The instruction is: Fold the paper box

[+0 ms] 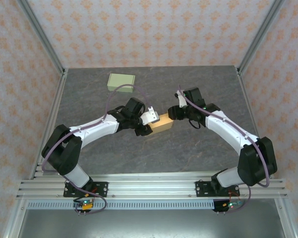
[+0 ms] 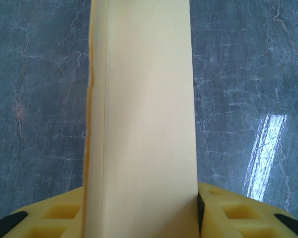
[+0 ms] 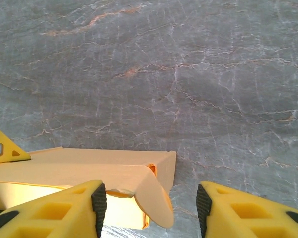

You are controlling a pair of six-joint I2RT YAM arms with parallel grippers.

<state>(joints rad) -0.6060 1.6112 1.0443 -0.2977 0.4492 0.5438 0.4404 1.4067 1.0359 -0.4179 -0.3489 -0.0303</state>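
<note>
Between left pincer (image 1: pixel 153 122) and right pincer (image 1: pixel 174 114), tan paper box (image 1: pixel 164 123), end flap (image 3: pixel 153 201) ajar

Papered walls (image 1: pixel 149 29) closed me in on three sides, pale pink with a repeating orange floral motif. Silver metal posts (image 1: pixel 41 35) ran up the corners at the upper left and upper right of the top view. My table (image 1: pixel 198 148) was dark grey and stone-patterned, with pale veins. Aluminium rails (image 1: pixel 149 187) crossed the bottom of that view. A bright glare (image 2: pixel 264 148) lay on the table at the lower right of my left wrist view.
</note>
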